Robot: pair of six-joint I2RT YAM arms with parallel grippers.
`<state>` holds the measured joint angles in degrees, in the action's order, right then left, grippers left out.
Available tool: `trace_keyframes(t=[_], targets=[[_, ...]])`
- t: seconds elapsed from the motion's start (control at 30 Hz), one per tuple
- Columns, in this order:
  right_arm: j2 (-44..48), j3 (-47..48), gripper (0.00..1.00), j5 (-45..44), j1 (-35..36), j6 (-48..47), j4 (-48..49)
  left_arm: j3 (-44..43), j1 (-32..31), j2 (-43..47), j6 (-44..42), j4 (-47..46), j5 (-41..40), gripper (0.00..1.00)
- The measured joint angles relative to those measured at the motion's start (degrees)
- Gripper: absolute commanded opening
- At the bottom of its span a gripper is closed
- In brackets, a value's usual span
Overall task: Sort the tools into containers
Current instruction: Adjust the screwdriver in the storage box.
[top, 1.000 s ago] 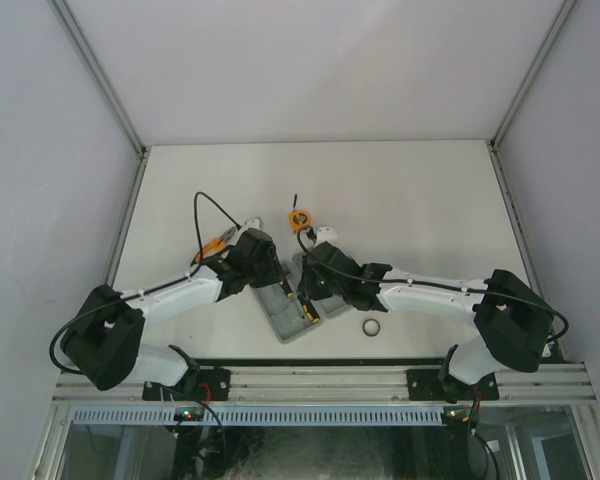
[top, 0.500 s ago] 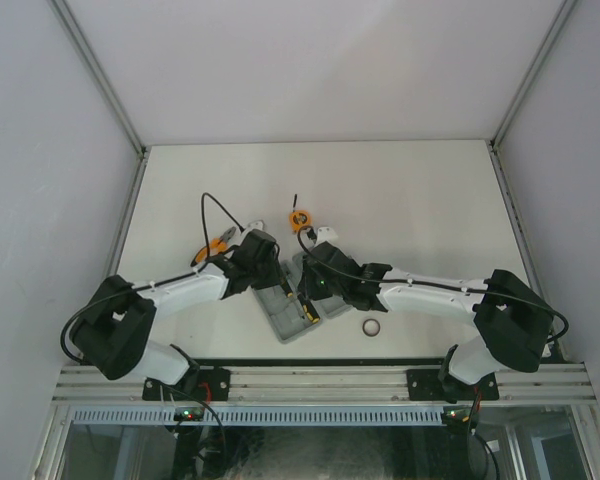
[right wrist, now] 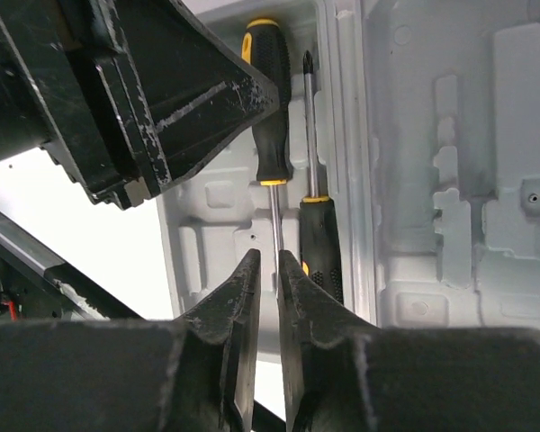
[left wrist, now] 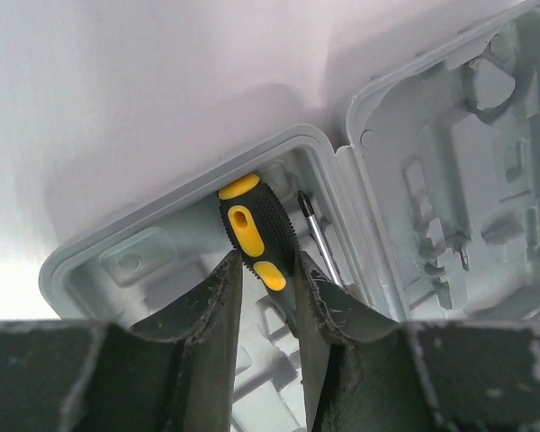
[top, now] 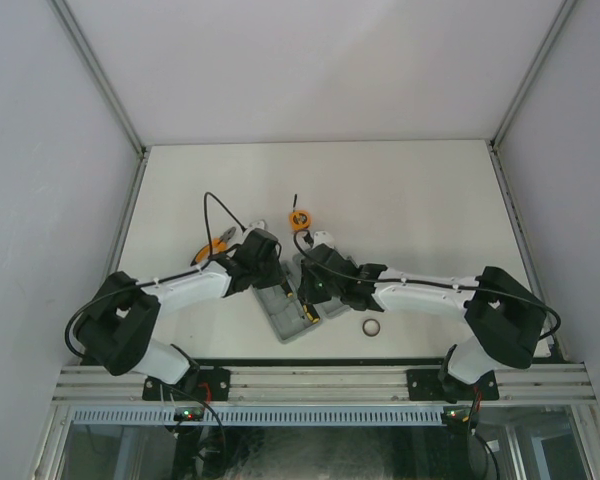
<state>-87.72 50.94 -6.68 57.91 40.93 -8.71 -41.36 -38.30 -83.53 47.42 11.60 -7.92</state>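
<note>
Flanking the ribbed black-and-yellow handle of the first screwdriver (left wrist: 252, 236), the left gripper (left wrist: 266, 259) stands at a middling width with its two fingers (left wrist: 218, 306) not closed on the handle, so it does not hold that tool. The handle lies in the base half of the grey tool case (left wrist: 81, 263), close to the hinge. In the left wrist view the handle's butt points toward 11 o'clock.

The right gripper (right wrist: 270, 257) has its jaws drawn narrow about the same tool's thin metal shaft. Whether they actually pinch the shaft cannot be told.

The second screwdriver (right wrist: 319, 243) lies just beside the first and parallel to it. It is turned the other way, its cross tip up by the first tool's handle at 12 o'clock in the right wrist view. The open lid (left wrist: 450, 135) spreads out flat beyond the hinge, showing bare moulded recesses.

From above, both arms meet over the case. The tape measure (top: 298, 217) sits on the table (top: 410, 200) at 12 o'clock from the case, the pliers (top: 216, 244) at 10 o'clock, and the small ring (top: 371, 327) at 4 o'clock.
</note>
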Motion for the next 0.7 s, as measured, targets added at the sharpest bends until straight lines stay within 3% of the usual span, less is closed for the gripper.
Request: trace_keyframes(t=[0.7], targets=[[-8.20, 4.59, 0.09, 3.17, -0.48, -1.07, 0.15, -0.33, 0.00, -0.48, 0.02, 0.00, 0.17, 0.32]])
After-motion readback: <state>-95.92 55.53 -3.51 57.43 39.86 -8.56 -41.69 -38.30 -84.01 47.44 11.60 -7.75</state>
